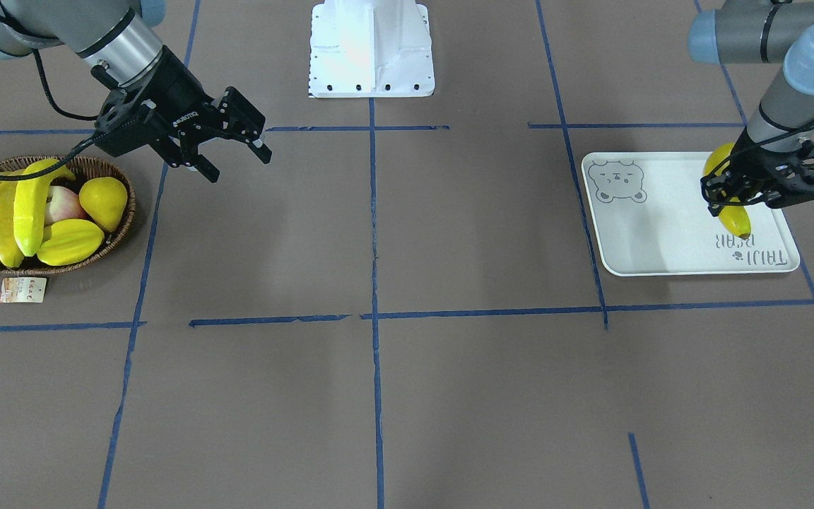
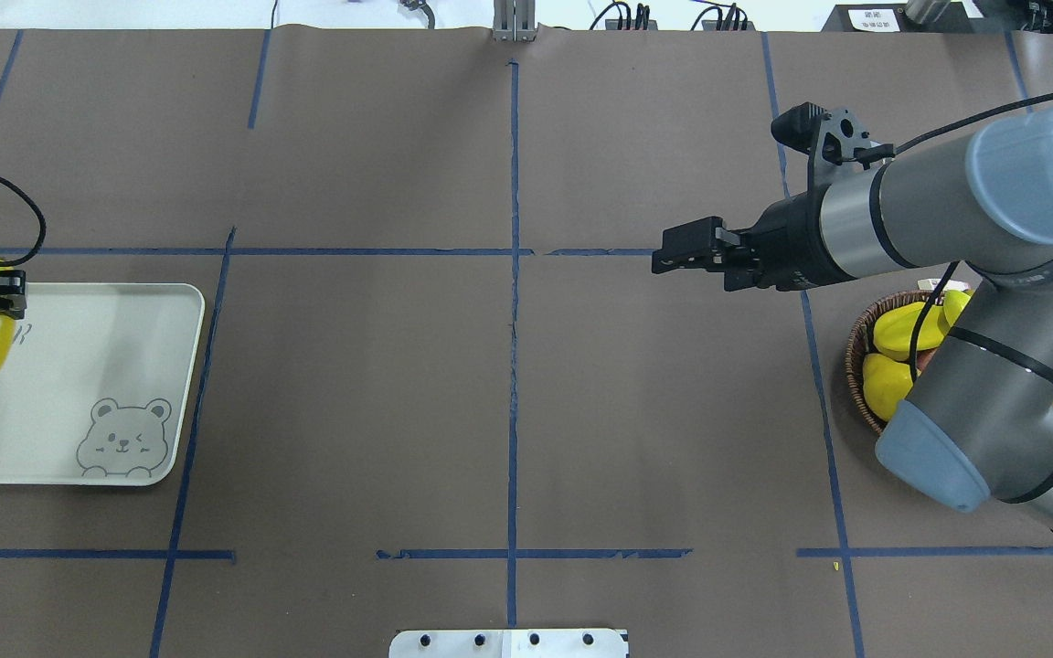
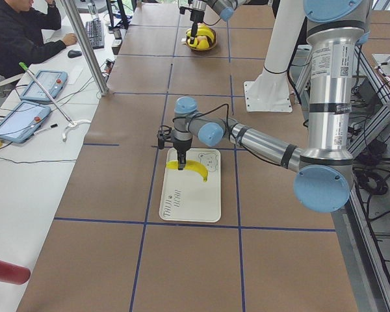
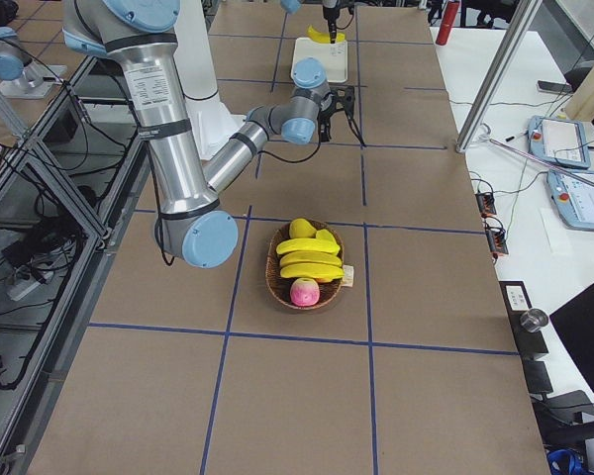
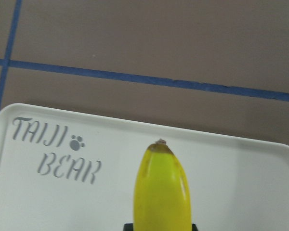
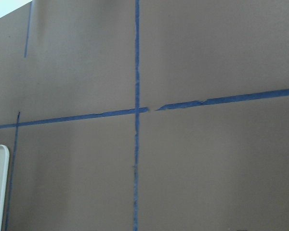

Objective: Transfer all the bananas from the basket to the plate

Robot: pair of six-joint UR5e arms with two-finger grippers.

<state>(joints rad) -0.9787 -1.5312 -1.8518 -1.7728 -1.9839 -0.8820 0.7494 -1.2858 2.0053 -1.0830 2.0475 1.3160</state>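
My left gripper [image 1: 730, 200] is shut on one yellow banana [image 1: 734, 219] and holds it low over the white bear plate [image 1: 661, 233], near the "TAIJI BEAR" lettering. The left wrist view shows the banana's tip [image 5: 161, 187] over the plate [image 5: 241, 173]. Three more bananas [image 1: 8, 215] lie side by side in the brown wicker basket [image 1: 126, 212]. My right gripper [image 1: 236, 161] is open and empty, in the air beside the basket toward the table's middle. In the overhead view my right arm hides most of the basket [image 2: 856, 347].
The basket also holds a yellow pear-shaped fruit [image 1: 104, 201], a starfruit [image 1: 71, 242] and pink apples [image 1: 62, 203]. Its paper tag [image 1: 23, 290] lies on the table. The robot's white base [image 1: 372, 49] stands at the table's middle edge. Blue tape lines cross the brown table.
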